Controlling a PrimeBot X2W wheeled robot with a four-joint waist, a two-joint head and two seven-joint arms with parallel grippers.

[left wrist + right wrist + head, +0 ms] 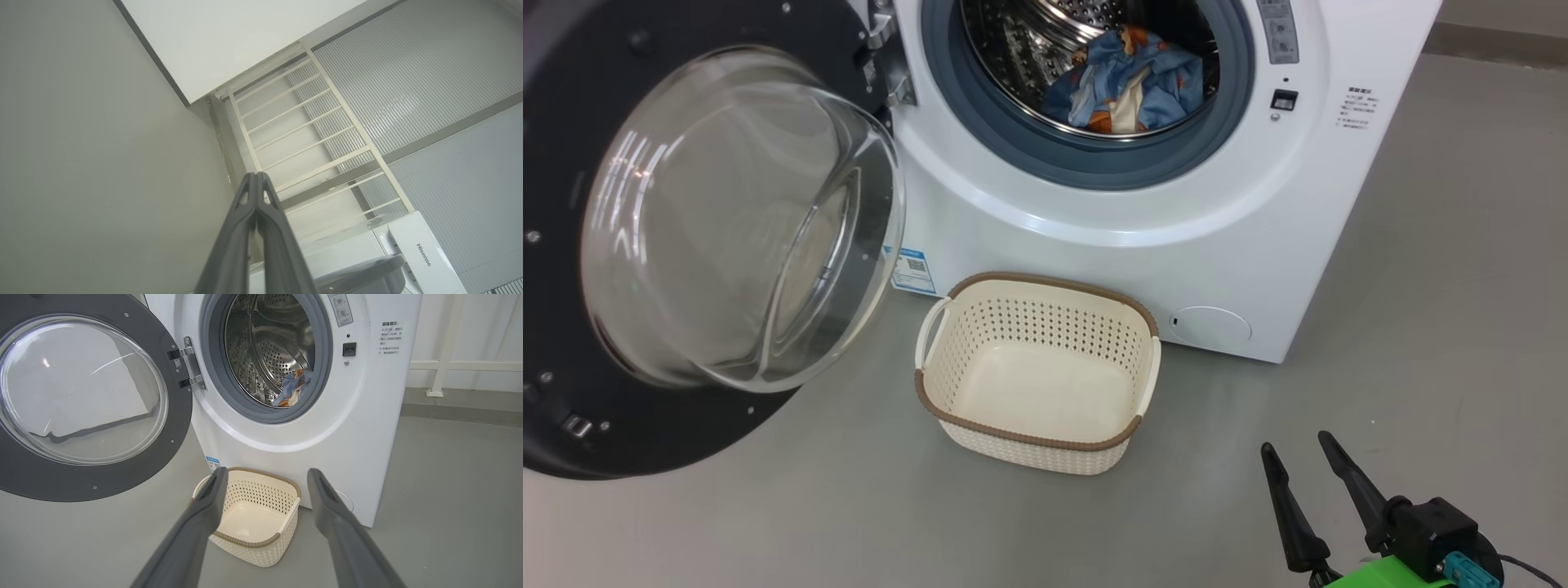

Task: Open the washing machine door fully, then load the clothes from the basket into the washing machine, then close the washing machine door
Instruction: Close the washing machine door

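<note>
The head camera looked steeply down, close on the washing machine point(1176, 261) and basket point(1037, 331). The right wrist camera faced the same pair from lower, farther back; the left wrist camera looked past the machine's top toward a railing point(354, 122).

Door point(711, 237) swung wide left; drum mouth point(1021, 57) unobstructed, basket point(1045, 327) standing low before it

One washing machine point(1217, 229), one door point(743, 220), one basket point(1029, 438), perhaps two garments point(1131, 82).
</note>
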